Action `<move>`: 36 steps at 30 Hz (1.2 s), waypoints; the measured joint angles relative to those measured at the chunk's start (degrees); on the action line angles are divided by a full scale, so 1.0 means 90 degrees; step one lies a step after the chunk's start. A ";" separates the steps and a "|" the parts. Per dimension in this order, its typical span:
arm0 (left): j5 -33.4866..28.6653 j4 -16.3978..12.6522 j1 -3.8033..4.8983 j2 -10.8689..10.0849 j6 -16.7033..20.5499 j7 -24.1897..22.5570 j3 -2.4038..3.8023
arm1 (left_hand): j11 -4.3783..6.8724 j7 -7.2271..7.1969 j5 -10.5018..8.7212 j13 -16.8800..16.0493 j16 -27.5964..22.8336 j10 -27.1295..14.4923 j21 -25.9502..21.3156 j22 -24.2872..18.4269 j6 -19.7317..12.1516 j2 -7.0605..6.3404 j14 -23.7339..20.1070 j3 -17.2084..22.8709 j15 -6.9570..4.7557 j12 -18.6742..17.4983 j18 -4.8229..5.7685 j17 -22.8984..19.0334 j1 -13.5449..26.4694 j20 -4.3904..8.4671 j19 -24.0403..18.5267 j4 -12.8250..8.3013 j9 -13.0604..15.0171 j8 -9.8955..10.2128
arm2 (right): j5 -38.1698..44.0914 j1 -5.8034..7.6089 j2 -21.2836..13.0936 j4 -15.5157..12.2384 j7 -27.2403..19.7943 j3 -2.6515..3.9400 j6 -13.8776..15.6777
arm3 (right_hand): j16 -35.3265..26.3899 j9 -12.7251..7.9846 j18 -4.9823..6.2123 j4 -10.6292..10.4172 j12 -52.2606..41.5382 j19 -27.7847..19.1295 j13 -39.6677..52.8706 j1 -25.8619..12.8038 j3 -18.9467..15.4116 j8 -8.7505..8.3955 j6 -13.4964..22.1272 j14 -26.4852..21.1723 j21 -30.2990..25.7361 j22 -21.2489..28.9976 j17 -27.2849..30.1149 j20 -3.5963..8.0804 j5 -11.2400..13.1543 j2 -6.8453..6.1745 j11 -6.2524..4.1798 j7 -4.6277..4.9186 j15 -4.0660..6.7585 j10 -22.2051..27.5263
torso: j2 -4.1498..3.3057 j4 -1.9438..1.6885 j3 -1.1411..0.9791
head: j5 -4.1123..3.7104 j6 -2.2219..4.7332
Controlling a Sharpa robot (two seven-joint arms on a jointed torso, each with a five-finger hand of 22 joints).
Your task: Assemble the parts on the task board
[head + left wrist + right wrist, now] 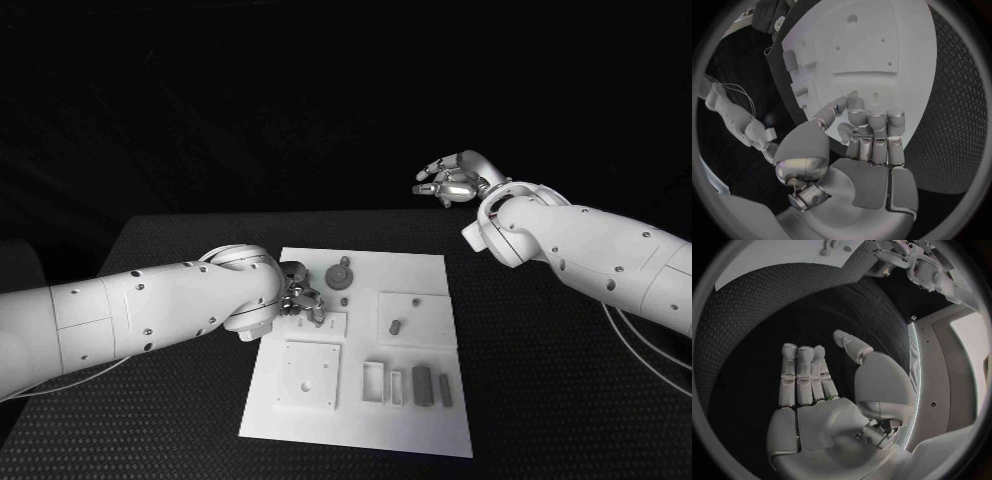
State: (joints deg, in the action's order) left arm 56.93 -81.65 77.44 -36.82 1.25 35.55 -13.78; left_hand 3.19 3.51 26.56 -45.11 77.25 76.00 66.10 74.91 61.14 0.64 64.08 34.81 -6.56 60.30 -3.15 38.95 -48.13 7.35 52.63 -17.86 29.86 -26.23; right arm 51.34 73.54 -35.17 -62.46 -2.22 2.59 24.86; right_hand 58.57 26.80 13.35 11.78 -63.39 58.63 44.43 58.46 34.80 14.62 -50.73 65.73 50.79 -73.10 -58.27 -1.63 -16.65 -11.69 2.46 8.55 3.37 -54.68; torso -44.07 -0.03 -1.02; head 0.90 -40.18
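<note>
On your left, the robot's left arm (144, 305) comes in low across the black table (548, 400) and ends at the left edge of the task board (411, 440). The left hand (299, 293) sits over the board's upper left part, fingers bent down toward a small oblong plate (326, 322). In the left wrist view the fingers (873, 135) are curled together above the white board (873, 45), with a small piece (841, 103) at the thumb tip; you cannot tell whether it is actually pinched or just touched, so treat that hand's grip as unclear.

Moving right across the board, you see a round grey part (342, 273) near the top, a square raised plate with a short grey peg (395, 325) toward the right side, a larger square plate (310, 373) lower left, and a row of slim upright pieces, white and grey (421, 385), along the lower middle. The board's right and bottom edges lie bare on the table, with open black mat beyond them on the right.

No writing or label can be read on the board or parts.

Further right, the right arm (606, 250) rises from the picture's right edge, and the right hand (457, 180) hangs well above and behind the board's far right corner, over the table's back edge. In the right wrist view its fingers (804, 375) lie straight and side by side, thumb apart, holding nothing.

The table is covered in a dark textured mat; the room behind is black.
</note>
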 measured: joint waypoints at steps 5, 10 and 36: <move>0.0023 0.0002 -0.0002 0.0001 -0.0020 0.0000 0.0000 | 0.0000 0.0001 0.0003 0.0000 0.0000 0.0001 0.0000 0.0000 0.0004 -0.0008 0.0000 0.0014 0.0000 0.0000 0.0001 -0.0007 0.0010 0.0000 0.0000 -0.0014 0.0003 0.0013 | 0.0003 0.0000 0.0004 0.0000 0.0000 0.0000 -0.0005 | -0.0001 0.0000 0.0000 0.0000 0.0000 0.0000 0.0000 0.0000 0.0000 0.0000 0.0001 -0.0003 -0.0023 -0.0010 0.0008 0.0000 0.0000 0.0000 0.0000 -0.0005 0.0003 0.0000 | 0.0000 -0.0001 0.0000 | -0.0002 -0.0002; 0.0038 0.0013 -0.0003 0.0000 -0.0047 0.0000 0.0000 | 0.0000 0.0002 0.0044 0.0001 0.0000 0.0002 0.0000 0.0000 0.0005 -0.0021 0.0000 0.0021 0.0000 0.0000 0.0002 -0.0007 0.0037 0.0000 0.0000 -0.0020 0.0147 0.0034 | 0.0006 0.0000 0.0005 -0.0003 0.0001 0.0000 -0.0010 | 0.0000 0.0000 0.0000 0.0018 0.0000 0.0000 -0.0006 0.0000 0.0018 0.0000 0.0002 -0.0017 -0.0025 -0.0011 0.0009 0.0000 0.0000 0.0000 0.0024 -0.0006 0.0017 0.0023 | -0.0001 -0.0002 0.0000 | -0.0002 -0.0009; 0.0074 0.0026 -0.0006 -0.0014 -0.0200 0.0003 0.0005 | 0.0035 0.0000 0.0087 -0.0004 0.0000 0.0007 0.0002 0.0004 0.0009 -0.0019 0.0001 0.0023 -0.0001 0.0000 0.0005 -0.0033 0.0039 0.0000 -0.0001 -0.0021 0.0180 0.0024 | 0.0015 0.0000 0.0014 0.0005 0.0003 0.0000 -0.0039 | 0.0022 -0.0001 0.0001 0.0018 -0.0025 0.0000 -0.0034 0.0000 0.0018 0.0000 0.0015 -0.0015 -0.0024 -0.0011 0.0028 0.0000 0.0000 0.0000 0.0023 0.0011 0.0014 0.0023 | 0.0000 -0.0005 0.0004 | -0.0001 -0.0038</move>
State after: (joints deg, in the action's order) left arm 57.60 -81.41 77.39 -36.95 -0.55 35.57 -13.73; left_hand 3.51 3.51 27.34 -45.14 77.25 76.06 66.12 74.95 61.22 0.47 64.09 35.02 -6.56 60.30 -3.11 38.65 -47.78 7.35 52.62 -18.05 31.47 -26.02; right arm 51.47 73.54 -35.05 -62.42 -2.19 2.58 24.51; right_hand 58.76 26.79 13.37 11.94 -63.62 58.63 44.12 58.46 34.96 14.62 -50.59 65.60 50.57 -73.20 -58.02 -1.64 -16.64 -11.69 2.67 8.65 3.49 -54.47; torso -44.07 -0.08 -0.98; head 0.89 -40.52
